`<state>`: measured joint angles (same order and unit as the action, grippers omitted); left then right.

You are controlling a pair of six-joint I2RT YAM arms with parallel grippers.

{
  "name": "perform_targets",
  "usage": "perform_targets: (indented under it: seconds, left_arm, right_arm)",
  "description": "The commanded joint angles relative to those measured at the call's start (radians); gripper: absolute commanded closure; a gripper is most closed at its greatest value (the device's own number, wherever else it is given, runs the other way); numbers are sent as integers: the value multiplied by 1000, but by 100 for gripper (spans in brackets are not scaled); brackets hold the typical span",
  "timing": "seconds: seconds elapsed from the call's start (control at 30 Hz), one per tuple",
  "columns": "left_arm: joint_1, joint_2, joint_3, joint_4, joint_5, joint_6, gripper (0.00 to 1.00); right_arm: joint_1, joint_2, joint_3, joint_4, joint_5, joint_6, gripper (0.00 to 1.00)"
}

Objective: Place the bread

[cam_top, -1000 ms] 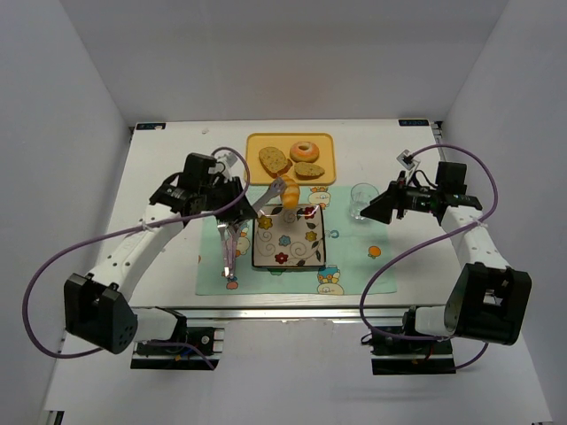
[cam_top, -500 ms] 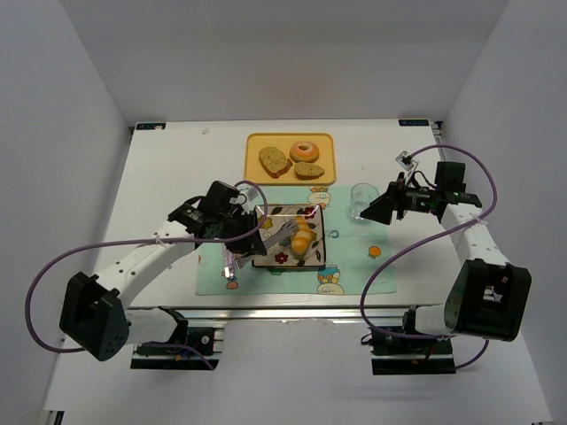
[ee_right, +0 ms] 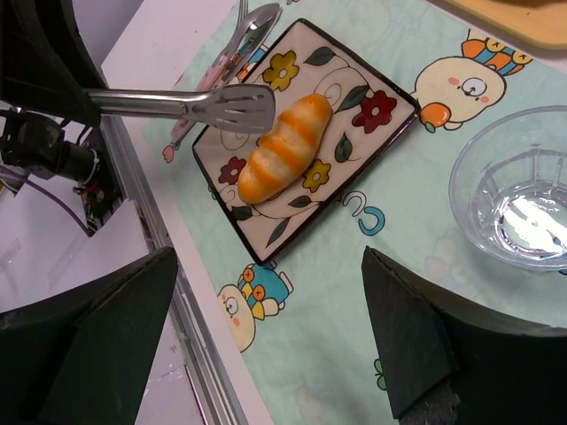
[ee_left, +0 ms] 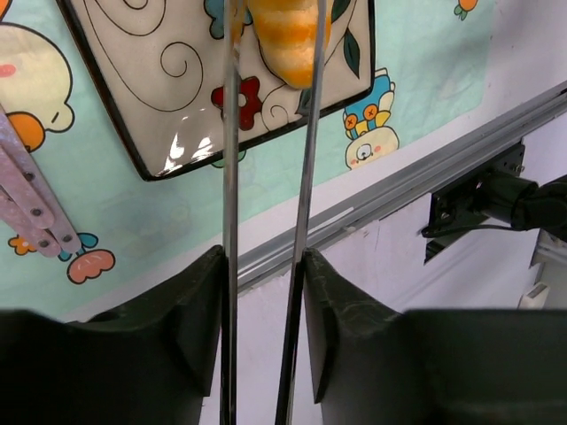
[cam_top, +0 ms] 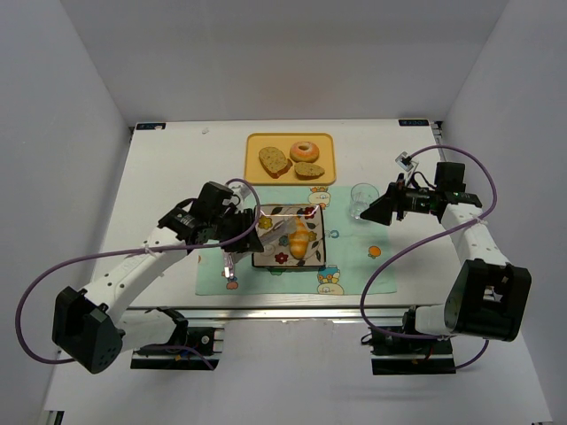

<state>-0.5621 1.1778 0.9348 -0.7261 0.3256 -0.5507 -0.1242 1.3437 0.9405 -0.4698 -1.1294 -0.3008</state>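
I see the bread (ee_right: 283,149) lying flat on the plate (ee_right: 337,66), lengthwise across the plate's middle in the right wrist view. From above it sits in the plate's right half.

My left pincer (ee_left: 262,261) grips the tongs (ee_left: 229,221), one finger pressed on the outside of each arm. The two arms run forward over the plate's near edge with a gap between them. Their tips stand to the left of the bread. One flat blade lies against the bread's upper flank, but I cannot tell whether it presses or only touches.

My right pincer (ee_right: 266,266) is spread wide and holds nothing. It hangs to the right of the plate, past the glass (cam_top: 361,200).

The plate rests on a mat (cam_top: 354,266) with cartoon prints. Pink-handled cutlery (cam_top: 229,261) lies on the mat just left of the plate. Behind the plate, on the worktop (cam_top: 168,177), a yellow tray (cam_top: 257,142) carries two slices (cam_top: 275,160) and a donut (cam_top: 305,151).
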Motion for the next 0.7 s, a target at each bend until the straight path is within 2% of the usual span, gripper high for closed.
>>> perform_targets:
  seconds: [0.0, 0.07, 0.1, 0.17, 0.27, 0.3, 0.43, 0.5, 0.6, 0.67]
  left_arm:
    - [1, -38, 27, -12, -20, 0, 54]
    - [1, -47, 70, -36, -95, -9, 60]
    - [1, -52, 84, -56, -127, -15, 68]
    - [25, -61, 120, -68, -187, -20, 70]
    - [125, -75, 163, -87, -195, 1, 73]
    - [202, -82, 170, -84, -182, 15, 74]
    - [392, -64, 205, -90, -123, 99, 74]
    - [451, -40, 205, -84, -178, 139, 76]
    - [609, 25, 144, -15, -275, 163, 78]
    - [633, 48, 95, 65, -310, 210, 80]
  right_arm:
    - [-6, -8, 17, -3, -29, -24, 11]
    - [-6, -8, 15, -3, -29, -26, 11]
    - [-6, -8, 14, -3, -30, -26, 11]
    - [-6, -8, 12, -6, -32, -31, 11]
    - [-6, -6, 11, -21, -35, -46, 11]
    - [-6, -8, 14, -26, -35, -52, 11]
    - [-6, -11, 12, -43, -35, -77, 11]
    - [-6, -6, 11, -43, -38, -80, 11]
    - [-6, 2, 9, -32, -56, -70, 11]
    - [-6, 6, 21, -41, -63, -73, 11]
